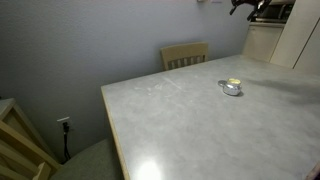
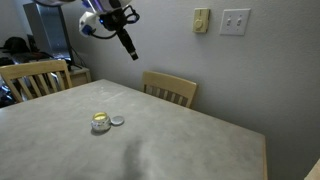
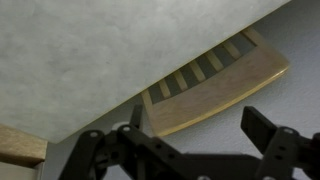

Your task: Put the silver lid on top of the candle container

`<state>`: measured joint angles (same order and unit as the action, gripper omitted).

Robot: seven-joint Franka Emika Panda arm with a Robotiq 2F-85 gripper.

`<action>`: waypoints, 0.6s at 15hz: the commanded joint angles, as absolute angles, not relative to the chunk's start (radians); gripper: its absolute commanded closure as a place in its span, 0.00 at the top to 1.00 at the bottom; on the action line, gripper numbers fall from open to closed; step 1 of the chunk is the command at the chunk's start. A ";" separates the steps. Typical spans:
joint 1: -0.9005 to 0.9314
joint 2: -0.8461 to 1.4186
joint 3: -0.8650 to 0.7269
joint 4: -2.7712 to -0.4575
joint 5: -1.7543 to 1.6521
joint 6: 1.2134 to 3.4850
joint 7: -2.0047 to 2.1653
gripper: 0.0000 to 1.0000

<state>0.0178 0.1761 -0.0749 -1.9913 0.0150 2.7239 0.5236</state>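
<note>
Silver lid beside candle container | hand spread wide, empty | high above table, angled downward

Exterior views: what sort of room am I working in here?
Likely a home dining area: a pale table, wooden slat-back chairs beside it, and a light switch on the wall.
</note>
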 commanded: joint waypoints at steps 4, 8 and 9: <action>0.063 0.273 -0.136 -1.969 -0.087 2.748 0.788 1.00; 0.070 0.288 -0.137 -1.963 -0.084 2.751 0.795 1.00; 0.057 0.286 -0.120 -1.957 -0.066 2.718 0.751 1.00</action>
